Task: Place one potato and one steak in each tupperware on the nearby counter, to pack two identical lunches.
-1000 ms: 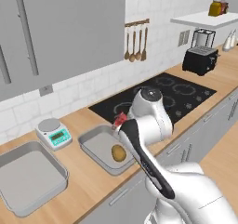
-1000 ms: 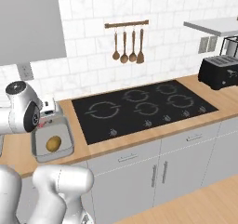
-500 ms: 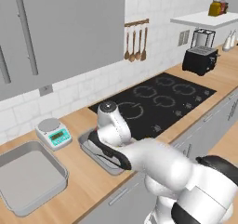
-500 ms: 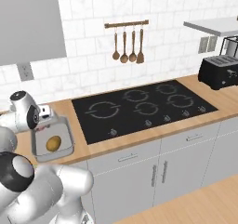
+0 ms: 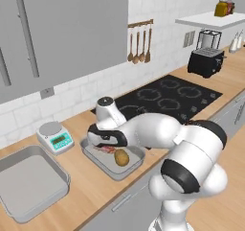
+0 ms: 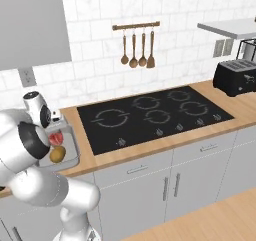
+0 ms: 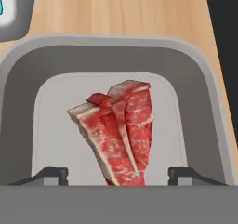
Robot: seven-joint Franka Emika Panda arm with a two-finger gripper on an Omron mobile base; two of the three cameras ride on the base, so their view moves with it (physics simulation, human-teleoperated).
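Presently, the red-pink marbled raw steak [image 7: 120,131] is being seen directly between the wide-spread tips of the pincer [image 7: 120,174], lying lengthwise ahead inside the shallow grey rectangular tupperware [image 7: 195,102], beside the golden-brown potato [image 5: 121,157].

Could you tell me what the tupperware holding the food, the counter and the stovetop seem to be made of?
The tupperware looks like matte grey plastic or dull metal: uniform colour, rounded corners, no sharp glints. The counter looks like light wood with a satin finish, showing faint grain streaks. The stovetop looks like smooth black glass, flat with ring markings printed on it.
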